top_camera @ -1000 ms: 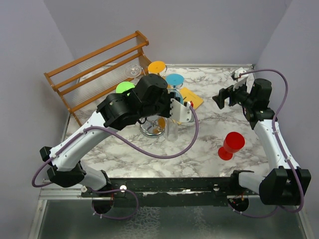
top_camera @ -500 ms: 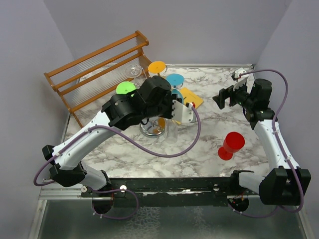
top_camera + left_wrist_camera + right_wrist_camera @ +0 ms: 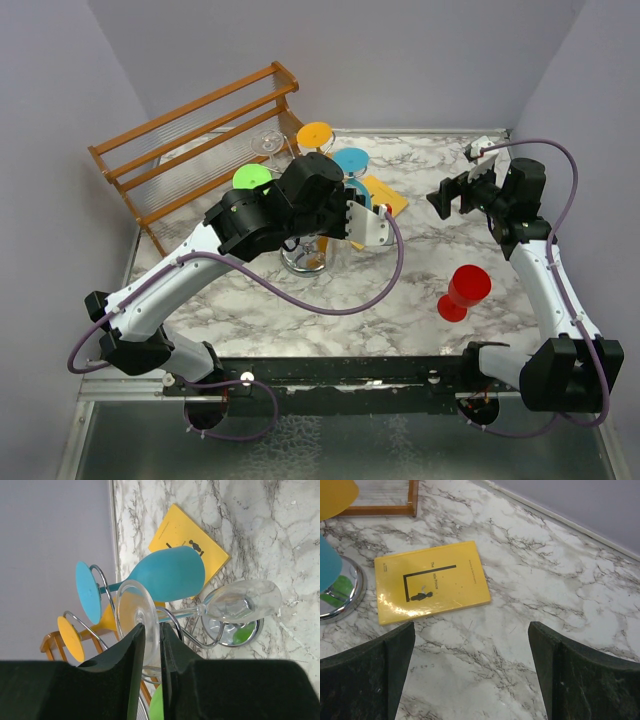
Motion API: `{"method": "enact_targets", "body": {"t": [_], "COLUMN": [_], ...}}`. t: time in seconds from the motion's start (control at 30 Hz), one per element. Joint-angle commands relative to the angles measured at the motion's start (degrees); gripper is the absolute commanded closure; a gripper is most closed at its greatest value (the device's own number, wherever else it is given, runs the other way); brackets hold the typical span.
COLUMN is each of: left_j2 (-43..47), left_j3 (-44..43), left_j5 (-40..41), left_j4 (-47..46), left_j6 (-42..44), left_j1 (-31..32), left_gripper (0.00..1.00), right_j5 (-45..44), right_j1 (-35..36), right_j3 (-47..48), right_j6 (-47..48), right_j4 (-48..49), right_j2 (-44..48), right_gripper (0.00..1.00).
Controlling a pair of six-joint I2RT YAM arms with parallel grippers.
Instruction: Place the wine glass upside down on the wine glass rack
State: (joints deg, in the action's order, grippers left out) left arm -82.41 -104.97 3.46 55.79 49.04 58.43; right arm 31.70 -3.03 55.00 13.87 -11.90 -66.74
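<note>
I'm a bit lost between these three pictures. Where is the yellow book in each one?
Top view: yellow book just right of centre, partly hidden.
Left wrist view: upper middle, behind the blue glass.
Right wrist view: left of centre, flat on the marble.
Shared landmark: the rack's shiny round base, close beside the book.

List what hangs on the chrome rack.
Upside down: blue glass, orange glass, green glass, and the clear wine glass, its foot within the left gripper. From above, the arm hides the rack's post.
</note>
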Motion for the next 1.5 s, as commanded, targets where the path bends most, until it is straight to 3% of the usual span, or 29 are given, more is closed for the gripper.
{"method": "enact_targets", "body": {"t": [0.0,1.13,1.47], "left_j2": [0.4,1.9,3.8], "left_j3": [-1.0,-1.0,-1.1], "left_j5": [-2.6,-6.1,-7.1], "left_j4": [-0.9,1.3,4.3], "left_j6": [-1.8,-3.0,-3.0], "left_j1": [0.4,0.4,0.3], "left_gripper": [0.77,0.56,0.36], "right_j5": [1.3,1.3,-7.1], "right_j1": [-0.3,-0.3,-0.3], "right_j3": [-0.3,-0.5,6.1], "right_j6": [1.0,2.0,13.2], "right_j4": [1.5,1.2,-9.8], "right_j2": [-0.1,-0.2,0.4], "right_gripper": [0.06,0.05,0.05]}}
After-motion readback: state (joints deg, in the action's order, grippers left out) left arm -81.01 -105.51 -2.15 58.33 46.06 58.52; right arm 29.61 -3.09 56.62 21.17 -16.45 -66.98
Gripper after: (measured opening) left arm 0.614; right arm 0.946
